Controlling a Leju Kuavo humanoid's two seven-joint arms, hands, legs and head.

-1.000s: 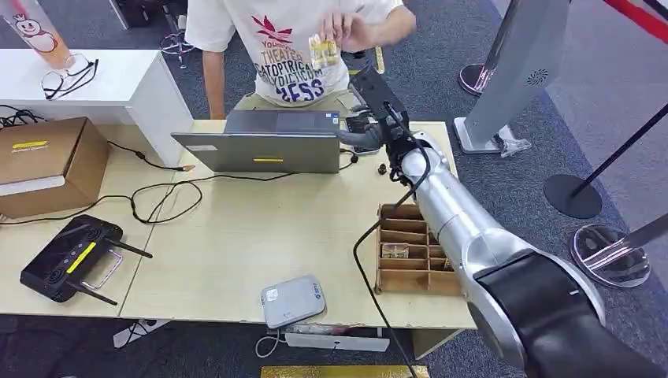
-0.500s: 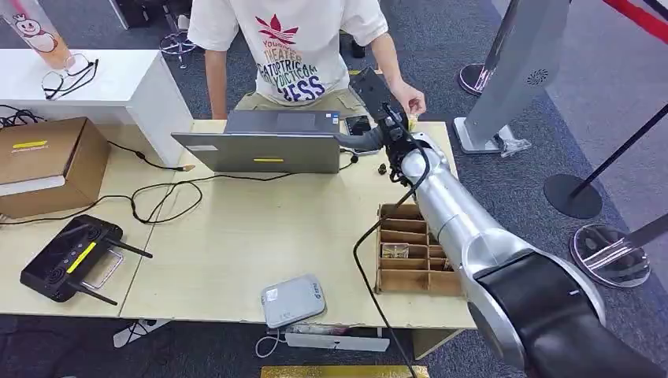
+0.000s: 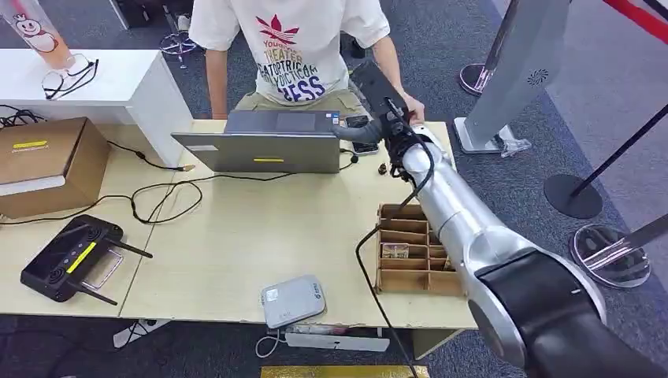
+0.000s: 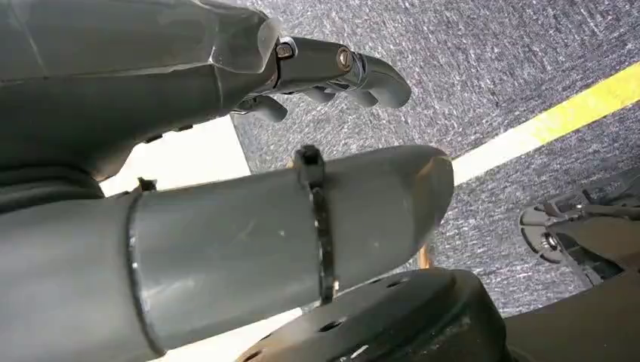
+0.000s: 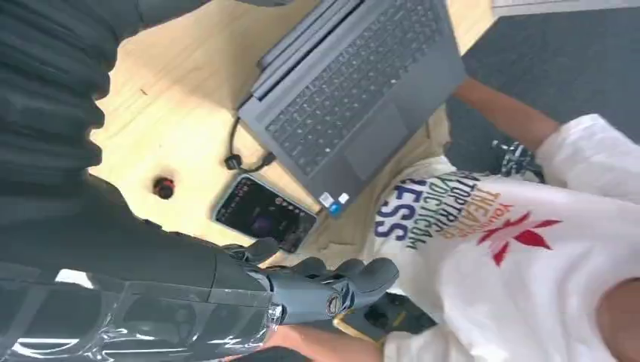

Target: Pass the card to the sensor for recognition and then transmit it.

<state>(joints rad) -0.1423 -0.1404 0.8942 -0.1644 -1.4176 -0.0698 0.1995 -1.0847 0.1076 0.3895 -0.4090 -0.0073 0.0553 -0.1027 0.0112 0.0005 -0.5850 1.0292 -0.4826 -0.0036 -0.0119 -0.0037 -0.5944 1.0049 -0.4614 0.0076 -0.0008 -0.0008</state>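
Over at the far table edge, card: can't pick it out for sure. A small dark piece with a yellowish edge (image 5: 383,315) sits just past the robot's fingertips in the right wrist view and might be it, too murky to call
Which way from the fingers: if that's the card, it's just beyond the tips, on the person's side, not in the palm
Long axis: can't tell
Right hand (image 3: 380,129): reached out past the laptop (image 3: 268,143). Its fingers (image 5: 340,280) lie side by side, lightly curled. Whether they pinch anything, honestly can't tell
Person's hand (image 3: 408,105): right next to the robot's hand, looks like a handover spot imo
Nearer arm: the right one by a mile
Left hand (image 4: 249,121): hangs over the carpet, thumb apart from loosely bent fingers, nothing in it
Sensor (image 3: 293,300): my guess is the grey pad at the near table edge, well apart from the right hand
Cardboard tray (image 3: 381,236): between the two, beside the arm
Phone (image 5: 264,215): flat on the table near the fingers, not touched
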